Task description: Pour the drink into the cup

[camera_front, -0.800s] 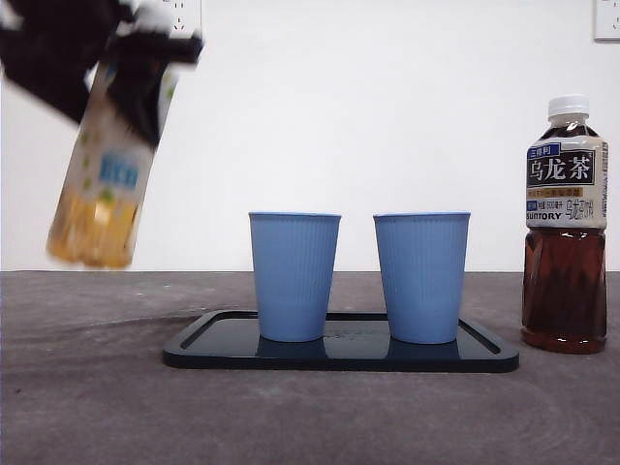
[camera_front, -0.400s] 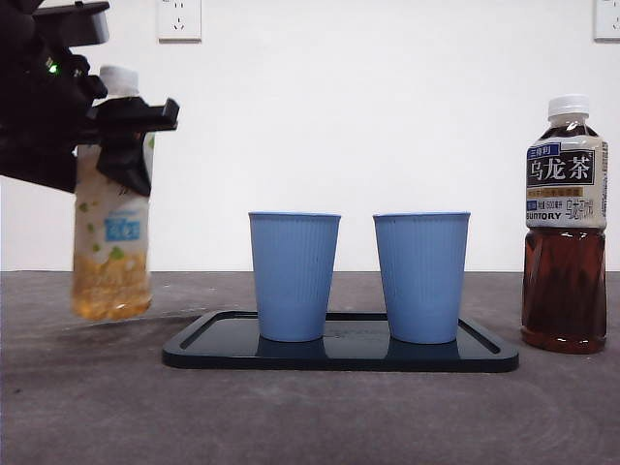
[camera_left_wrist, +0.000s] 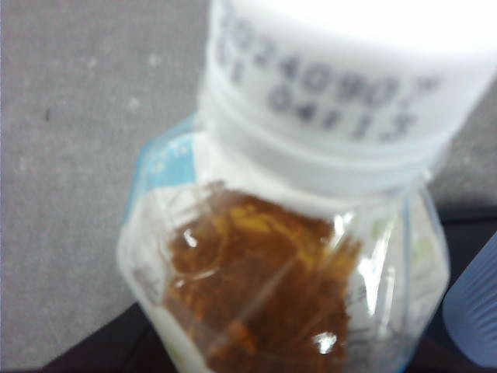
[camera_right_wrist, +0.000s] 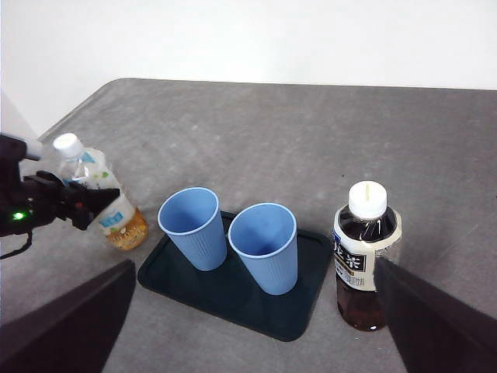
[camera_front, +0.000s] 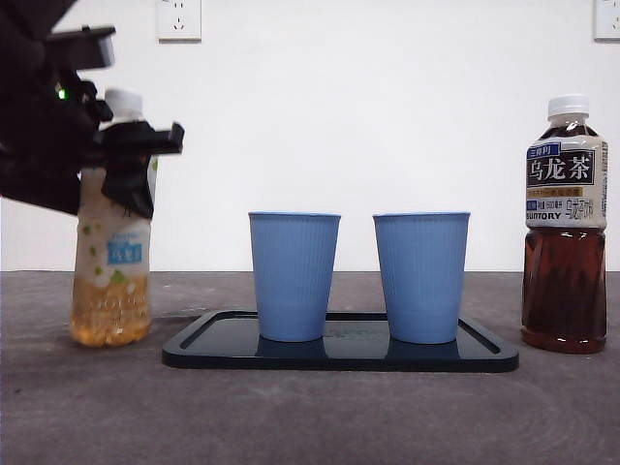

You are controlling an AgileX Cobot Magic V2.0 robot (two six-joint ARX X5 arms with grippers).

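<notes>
Even, bright light fills the room, with soft shadows under the tray (camera_front: 339,356). Up close, the yellow tea bottle (camera_left_wrist: 311,233) is blurred, glare whitening its cap (camera_left_wrist: 342,70).

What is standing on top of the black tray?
Two blue cups stand on the black tray: the left cup and the right cup. In the right wrist view both look empty, though their bottoms are partly hidden.

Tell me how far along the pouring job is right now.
Hardly anything looks done: both blue cups on the black tray look empty, and the white cap is on the yellow tea bottle. In hand: the left gripper grips that bottle upright beside the tray. The right gripper waits, open. Left: uncapping and pouring. The dark oolong bottle stands capped.
</notes>
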